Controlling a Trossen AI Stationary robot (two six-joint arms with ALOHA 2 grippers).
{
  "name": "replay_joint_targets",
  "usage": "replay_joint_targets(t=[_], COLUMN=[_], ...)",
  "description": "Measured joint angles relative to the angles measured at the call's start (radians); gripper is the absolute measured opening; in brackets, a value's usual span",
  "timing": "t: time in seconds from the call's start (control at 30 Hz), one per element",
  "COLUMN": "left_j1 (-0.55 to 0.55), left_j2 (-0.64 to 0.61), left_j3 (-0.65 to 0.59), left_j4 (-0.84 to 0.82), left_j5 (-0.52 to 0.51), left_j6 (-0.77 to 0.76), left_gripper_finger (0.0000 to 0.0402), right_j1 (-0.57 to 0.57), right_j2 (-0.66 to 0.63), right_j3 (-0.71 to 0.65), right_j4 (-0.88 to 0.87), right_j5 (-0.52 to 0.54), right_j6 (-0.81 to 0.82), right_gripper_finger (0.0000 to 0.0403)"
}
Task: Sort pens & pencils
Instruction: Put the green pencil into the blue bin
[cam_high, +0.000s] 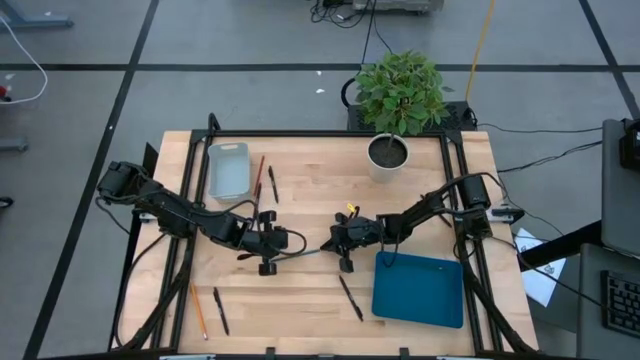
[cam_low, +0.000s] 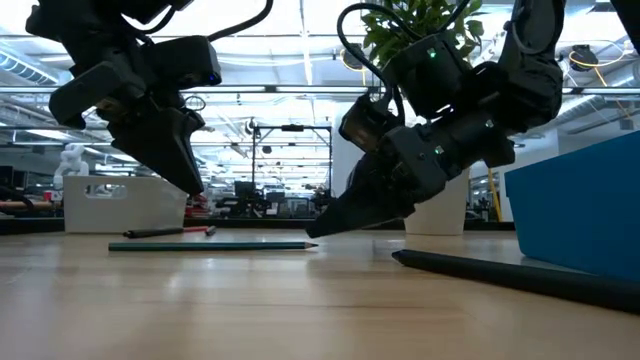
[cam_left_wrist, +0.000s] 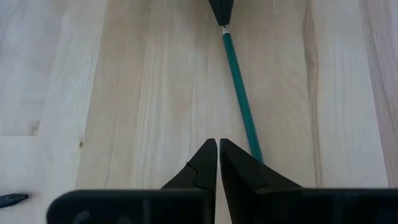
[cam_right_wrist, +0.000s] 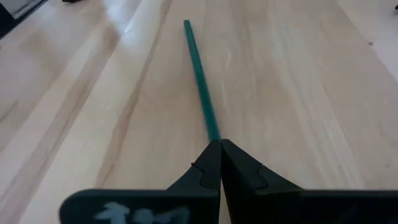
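Note:
A green pencil (cam_low: 210, 245) lies flat on the wooden table (cam_high: 300, 300) between my two grippers. My right gripper (cam_right_wrist: 216, 144) is shut at the pencil's near end, low over the table's middle (cam_high: 326, 243). My left gripper (cam_left_wrist: 217, 148) hangs a little above the pencil's other end (cam_low: 195, 188), its fingers only a narrow slit apart with nothing between them. The pencil (cam_left_wrist: 242, 99) runs past the side of one left finger. Black pens (cam_high: 350, 297) (cam_high: 220, 310) (cam_high: 272, 183), an orange pencil (cam_high: 198, 310) and a reddish pencil (cam_high: 259, 175) lie loose on the table. My right gripper has nothing between its two fingertips, which are closed at the green pencil's end (cam_right_wrist: 213, 134). The fingers slant down from the table's right side and lie along the pencil. The pencil lies level on the table, stretching away toward my left gripper.
A white bin (cam_high: 228, 170) stands at the far left, a blue tray (cam_high: 418, 290) at the near right, and a potted plant (cam_high: 388, 155) at the far edge. One black pen (cam_low: 500, 272) lies just in front of the tray.

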Motion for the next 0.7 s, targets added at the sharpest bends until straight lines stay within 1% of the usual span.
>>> replay_joint_targets(t=[0.3,0.57,0.7], left_j1=[0.0,0.0,0.0], left_j2=[0.0,0.0,0.0], left_j3=[0.0,0.0,0.0], left_j4=[0.0,0.0,0.0], left_j5=[0.0,0.0,0.0], left_j6=[0.001,0.002,-0.002], left_gripper_finger=[0.0003,0.003,0.0031], right_j1=[0.0,0.0,0.0], right_j2=[0.0,0.0,0.0], right_j3=[0.0,0.0,0.0], right_j4=[-0.026,-0.036,-0.041], right_j5=[-0.001,-0.001,-0.001], right_j6=[0.0,0.0,0.0], right_gripper_finger=[0.0,0.0,0.0])
